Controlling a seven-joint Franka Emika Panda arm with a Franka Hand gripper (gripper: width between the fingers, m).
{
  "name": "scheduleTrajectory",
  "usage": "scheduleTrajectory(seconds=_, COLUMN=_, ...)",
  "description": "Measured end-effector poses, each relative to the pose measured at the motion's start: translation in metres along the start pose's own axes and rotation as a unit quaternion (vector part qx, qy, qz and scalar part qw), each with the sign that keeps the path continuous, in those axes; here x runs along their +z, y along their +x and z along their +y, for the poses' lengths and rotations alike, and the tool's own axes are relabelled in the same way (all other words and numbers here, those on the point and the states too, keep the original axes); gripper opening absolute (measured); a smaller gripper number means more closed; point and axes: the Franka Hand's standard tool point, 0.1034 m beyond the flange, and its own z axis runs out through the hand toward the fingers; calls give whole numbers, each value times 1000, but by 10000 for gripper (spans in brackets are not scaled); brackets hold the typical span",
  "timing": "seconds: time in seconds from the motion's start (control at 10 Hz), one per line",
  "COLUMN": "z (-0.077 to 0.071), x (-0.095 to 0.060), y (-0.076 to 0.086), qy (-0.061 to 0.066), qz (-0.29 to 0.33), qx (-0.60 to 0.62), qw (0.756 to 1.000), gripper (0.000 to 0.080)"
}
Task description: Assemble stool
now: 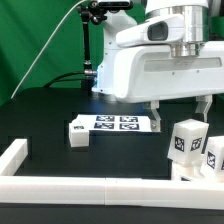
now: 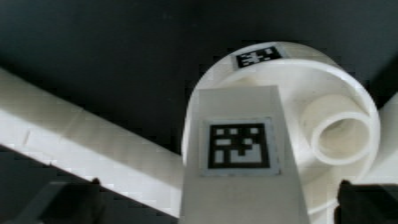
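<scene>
Holding my gripper (image 1: 180, 115) around the top of a stool leg (image 1: 186, 142) at the exterior view's right, jaws spread wide apart.

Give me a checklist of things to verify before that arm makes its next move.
1. End effector open: ok, jaws stand wide apart.
2. End effector empty: ok, nothing is gripped between the jaws.
3. Leg lined up with the end effector: ok, its top stands between the jaws.
4. Room for a finger beside the second leg: cannot tell, the two stand very close.
5. Marker board out of the way: ok, it lies apart, toward the exterior view's left.
</scene>
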Motion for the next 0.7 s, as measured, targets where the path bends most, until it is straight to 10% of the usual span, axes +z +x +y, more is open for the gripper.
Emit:
scheduleTrajectory(seconds=0.2, z=-5, x=2, y=1, qy=2, qz=-1, qx=17, qw=1000, gripper=649)
scheduleTrajectory(seconds=0.4, z=-6, x=2, y=1, qy=3, qz=-1, qx=24, qw=1000, gripper=407)
scheduleTrajectory(seconds=0.7, z=-5, x=2, y=1, qy=2, qz=0, qx=37, qw=999, gripper=341)
